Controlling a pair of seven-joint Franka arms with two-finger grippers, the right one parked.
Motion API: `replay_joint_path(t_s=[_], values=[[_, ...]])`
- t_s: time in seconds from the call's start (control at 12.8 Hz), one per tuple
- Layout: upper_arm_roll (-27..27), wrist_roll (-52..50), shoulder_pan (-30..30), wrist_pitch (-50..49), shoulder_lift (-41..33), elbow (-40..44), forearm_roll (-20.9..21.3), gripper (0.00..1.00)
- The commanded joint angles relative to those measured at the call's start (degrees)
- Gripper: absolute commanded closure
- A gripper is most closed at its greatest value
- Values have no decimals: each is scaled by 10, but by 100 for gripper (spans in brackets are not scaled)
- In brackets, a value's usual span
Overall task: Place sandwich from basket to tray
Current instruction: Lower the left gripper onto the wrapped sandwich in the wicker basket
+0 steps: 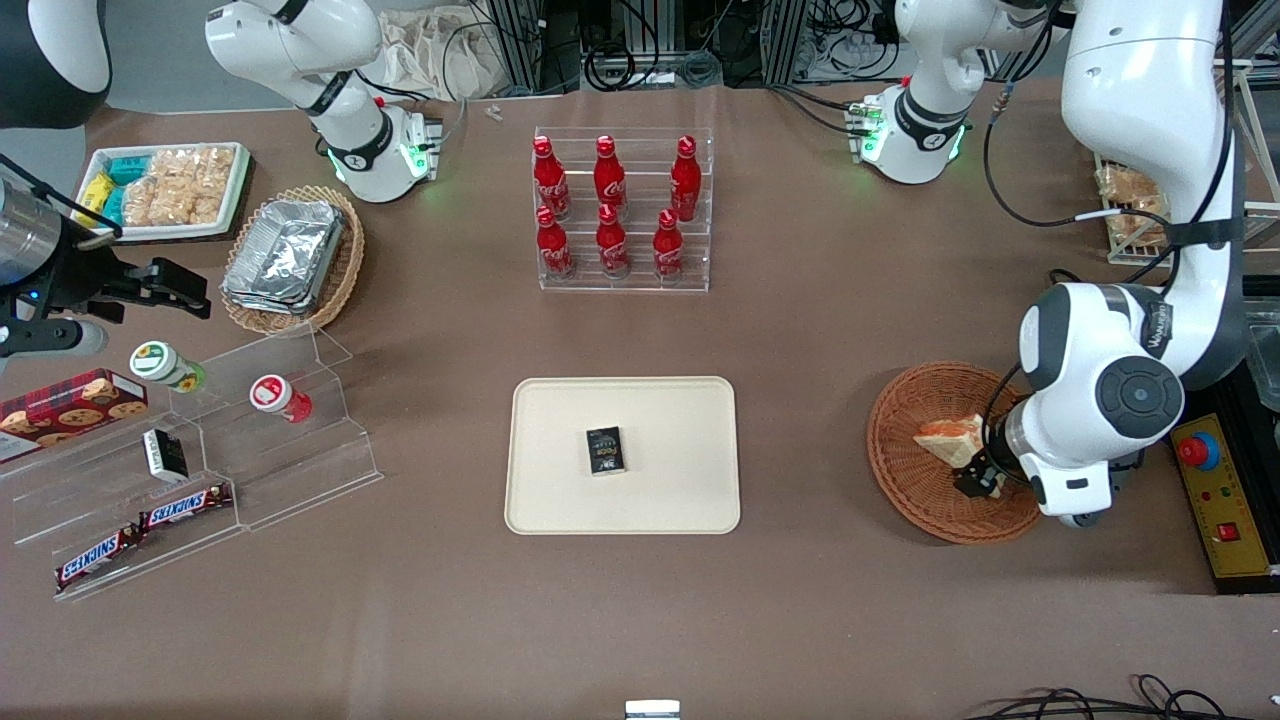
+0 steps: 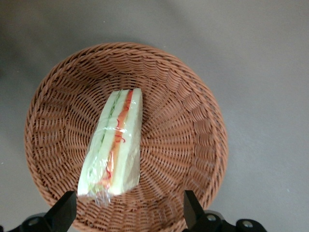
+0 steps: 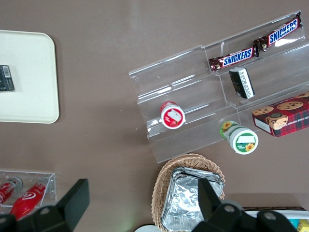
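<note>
The clear-wrapped sandwich [image 1: 952, 437] [image 2: 114, 142], white bread with orange-red and green layers, lies in the reddish-brown wicker basket [image 1: 905, 470] [image 2: 193, 121] toward the working arm's end of the table. My left gripper [image 1: 978, 482] [image 2: 129, 212] hangs just above the basket, fingers open wide and empty. One black fingertip [image 2: 65, 210] stands beside the sandwich's wide end, apart from it. The cream-beige tray [image 1: 560, 480] [image 3: 29, 72] lies mid-table with a small black packet [image 1: 605, 449] on it.
A clear rack of red cola bottles [image 1: 622, 210] stands farther from the front camera than the tray. A clear stepped stand with Snickers bars [image 1: 185, 507] and cups, a tan basket of foil containers [image 1: 290, 255] and a white snack tray [image 1: 165, 188] lie toward the parked arm's end.
</note>
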Motion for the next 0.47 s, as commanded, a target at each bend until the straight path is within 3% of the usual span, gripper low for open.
replay_joint_path(t_s=[0.0, 0.39], values=[[1, -14, 6, 42, -17, -52, 5, 0], [2, -14, 9, 91, -17, -106, 5, 0]])
